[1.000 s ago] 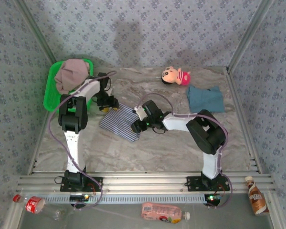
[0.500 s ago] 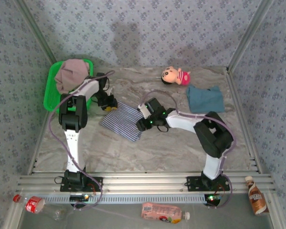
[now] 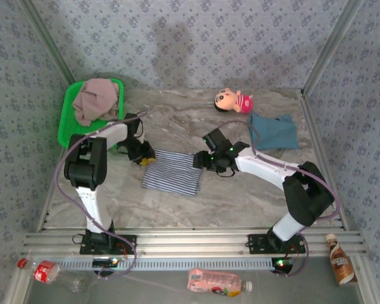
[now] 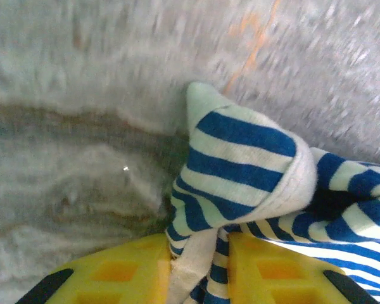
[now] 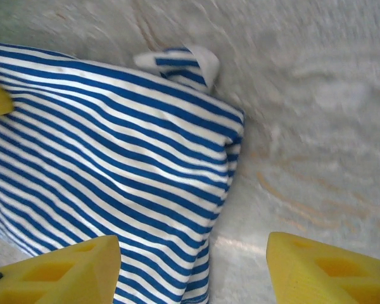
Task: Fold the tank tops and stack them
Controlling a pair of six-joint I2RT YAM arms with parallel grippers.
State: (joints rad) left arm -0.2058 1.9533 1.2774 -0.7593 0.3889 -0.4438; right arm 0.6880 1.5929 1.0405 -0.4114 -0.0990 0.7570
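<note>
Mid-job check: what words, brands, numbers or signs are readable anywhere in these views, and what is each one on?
No text can be read in any view.
The red-label bottle, near left: print too small to read.
The pink bottle, near centre: label too small to read.
The brown bottle, near right: label too small to read.
The striped tank top: stripes, no print or tag visible.

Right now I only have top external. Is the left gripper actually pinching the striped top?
Observer: Yes. The left wrist view shows the left gripper shut on a bunched fold of the striped top.
Operator: Right side?
Observer: The right gripper is open, one finger over the cloth, the other over bare table.
Operator: Fold tidy?
Observer: A strap end pokes out at the corner.
</note>
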